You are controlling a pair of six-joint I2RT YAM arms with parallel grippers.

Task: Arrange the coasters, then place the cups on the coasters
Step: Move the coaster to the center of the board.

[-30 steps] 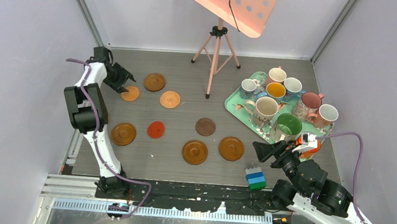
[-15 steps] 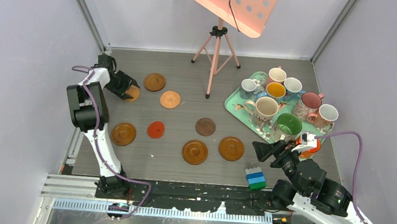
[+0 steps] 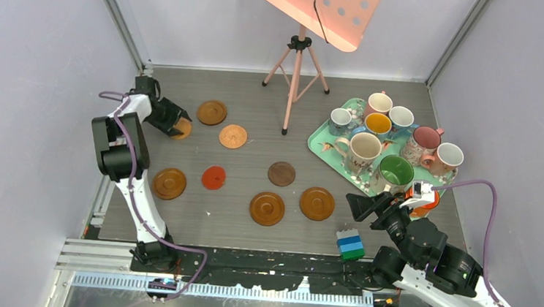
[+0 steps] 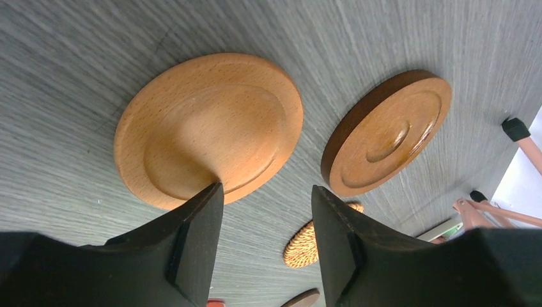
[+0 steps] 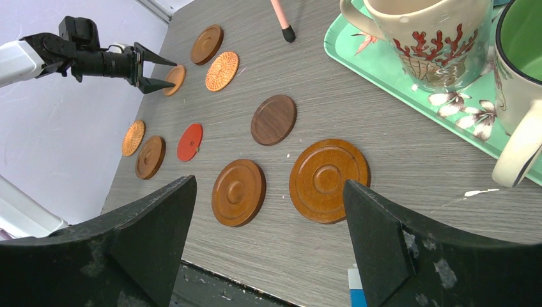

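Observation:
Several round coasters lie spread on the grey table. A light tan coaster (image 4: 208,128) lies at the back left, beside a dark grooved coaster (image 4: 390,131). My left gripper (image 4: 265,198) is low over the tan one's near rim, open, with part of the coaster between its fingers; from above it (image 3: 173,120) covers part of that coaster (image 3: 181,129). The red coaster (image 3: 214,177) lies mid-table. The cups, among them a cream one (image 3: 363,150) and a green-lined one (image 3: 395,170), stand on the mint tray (image 3: 320,139). My right gripper (image 3: 366,206) hangs open near the tray, holding nothing.
A pink music stand on a tripod (image 3: 295,75) stands at the back centre. A blue and green block stack (image 3: 351,244) sits at the table's near edge. Two grooved brown coasters (image 5: 238,192) (image 5: 328,180) lie just ahead of my right gripper (image 5: 268,192). Walls close in left and right.
My left gripper has moved down and right onto the tan coaster, now covering part of it, and its jaws have narrowed slightly. The right arm has not moved.

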